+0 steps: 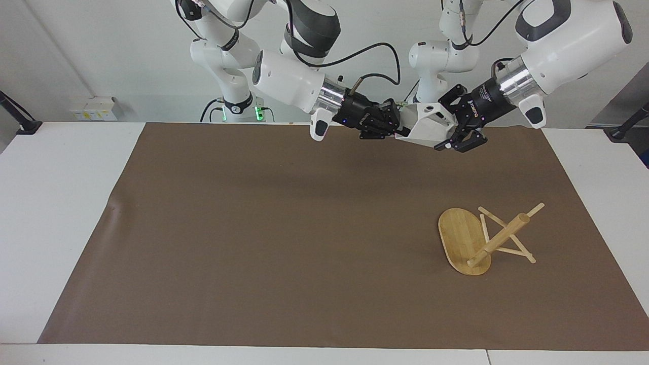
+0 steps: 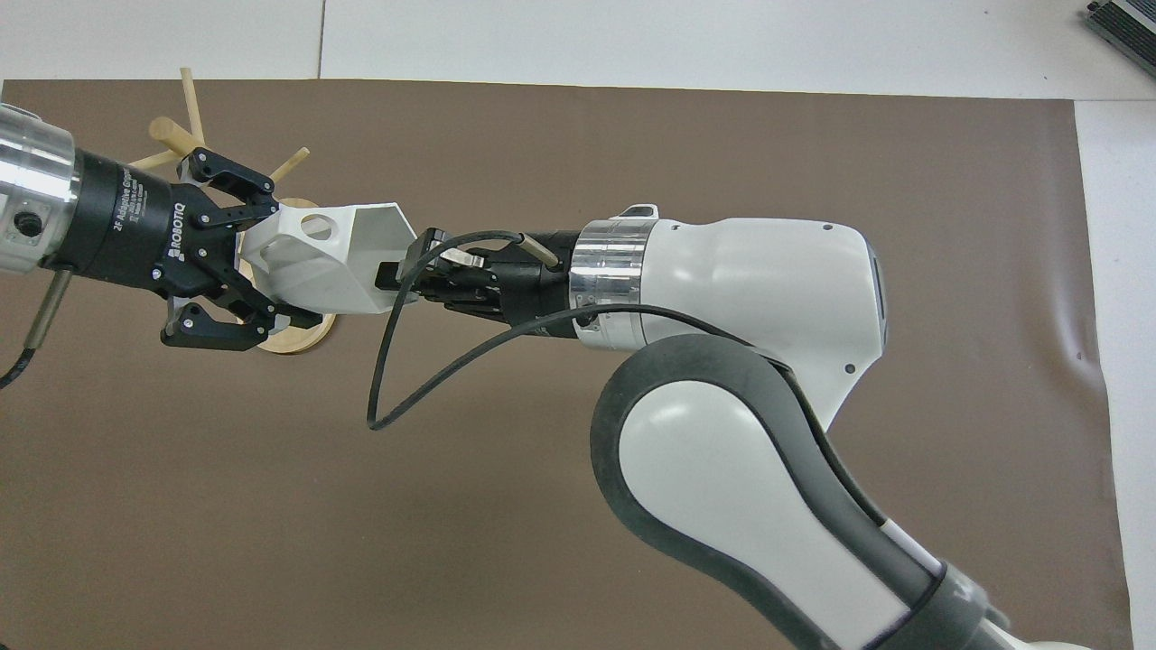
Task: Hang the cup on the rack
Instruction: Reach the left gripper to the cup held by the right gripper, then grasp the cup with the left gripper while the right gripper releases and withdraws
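The white faceted cup [image 1: 426, 129] hangs on its side in the air between both grippers, over the mat's edge nearest the robots. My right gripper [image 1: 393, 125] is shut on its rim end. My left gripper [image 1: 448, 133] has its fingers pressed on the cup's tapered bottom end. In the overhead view the cup [image 2: 316, 262] shows its handle hole facing up, between the left gripper [image 2: 289, 262] and the right gripper [image 2: 397, 271]. The bamboo rack [image 1: 474, 241] stands upright on the mat toward the left arm's end, its post pointing up. The left gripper partly covers the rack [image 2: 293, 338] from overhead.
A brown mat [image 1: 284, 238] covers most of the white table [image 1: 56, 213]. The right arm's cable loop [image 2: 388, 379] hangs below its wrist. A small wrinkle marks the mat's edge [image 1: 112, 205] toward the right arm's end.
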### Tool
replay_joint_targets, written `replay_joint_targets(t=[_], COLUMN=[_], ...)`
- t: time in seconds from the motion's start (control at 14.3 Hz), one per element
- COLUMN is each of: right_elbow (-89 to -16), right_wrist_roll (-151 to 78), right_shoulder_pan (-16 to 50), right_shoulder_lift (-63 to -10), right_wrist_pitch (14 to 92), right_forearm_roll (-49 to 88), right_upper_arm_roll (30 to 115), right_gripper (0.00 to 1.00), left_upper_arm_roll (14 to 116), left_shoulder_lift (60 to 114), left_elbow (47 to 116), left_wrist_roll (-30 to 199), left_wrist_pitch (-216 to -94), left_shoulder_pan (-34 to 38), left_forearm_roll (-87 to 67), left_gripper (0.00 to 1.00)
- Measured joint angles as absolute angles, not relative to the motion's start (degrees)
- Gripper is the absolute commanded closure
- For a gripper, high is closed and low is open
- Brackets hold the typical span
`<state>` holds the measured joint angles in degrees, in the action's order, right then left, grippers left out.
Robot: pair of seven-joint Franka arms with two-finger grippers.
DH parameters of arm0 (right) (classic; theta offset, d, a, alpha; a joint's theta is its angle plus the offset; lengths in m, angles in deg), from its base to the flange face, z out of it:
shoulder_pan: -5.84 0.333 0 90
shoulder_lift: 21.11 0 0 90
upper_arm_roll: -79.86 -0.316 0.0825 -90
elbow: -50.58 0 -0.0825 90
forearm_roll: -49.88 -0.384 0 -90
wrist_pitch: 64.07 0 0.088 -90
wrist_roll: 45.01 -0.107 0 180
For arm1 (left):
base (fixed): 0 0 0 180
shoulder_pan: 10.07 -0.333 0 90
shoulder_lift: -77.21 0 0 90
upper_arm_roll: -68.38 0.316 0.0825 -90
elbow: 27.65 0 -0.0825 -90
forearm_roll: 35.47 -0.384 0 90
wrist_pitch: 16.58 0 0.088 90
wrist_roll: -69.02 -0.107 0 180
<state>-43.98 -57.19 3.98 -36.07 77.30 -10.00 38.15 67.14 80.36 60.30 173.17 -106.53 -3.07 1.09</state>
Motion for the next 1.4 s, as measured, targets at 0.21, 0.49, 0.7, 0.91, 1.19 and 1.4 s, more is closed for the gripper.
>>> replay_joint_targets(t=[0.21, 0.49, 0.7, 0.91, 1.19, 1.4], right_elbow=[-43.97, -43.96, -43.96, -43.97, -44.01, -44.16], right_wrist_roll=[-57.21, -57.33, -57.38, -57.4, -57.41, -57.41], right_shoulder_pan=[3.98, 3.93, 3.92, 3.92, 3.71, 3.34], right_shoulder_lift=[-36.07, -36.08, -36.09, -36.09, -36.17, -36.2], right_wrist_pitch=[77.3, 78.09, 78.23, 78.31, 78.58, 78.58], right_forearm_roll=[-10.0, -10.0, -10.0, -10.0, -9.28, -4.77], right_upper_arm_roll=[38.15, 38.28, 38.3, 38.33, 39.39, 41.79], right_gripper=[0.72, 0.0, 0.0, 0.0, 0.0, 0.0], left_upper_arm_roll=[67.14, 67.18, 67.28, 67.35, 67.44, 67.49], left_shoulder_lift=[80.35, 80.21, 80.2, 79.9, 77.55, 75.72], left_elbow=[60.3, 60.3, 60.5, 62.13, 69.32, 75.15], left_wrist_roll=[173.17, 174.39, 175.84, 178.45, 184.1, 188.68], left_wrist_pitch=[-106.53, -106.57, -107.31, -110.11, -120.05, -127.74], left_shoulder_pan=[-3.07, -3.09, -3.12, -3.15, -3.28, -3.62], left_forearm_roll=[1.09, 1.12, 1.04, -0.25, -1.73, -2.53], left_gripper=[1.0, 1.0, 1.0, 1.0, 1.0, 1.0])
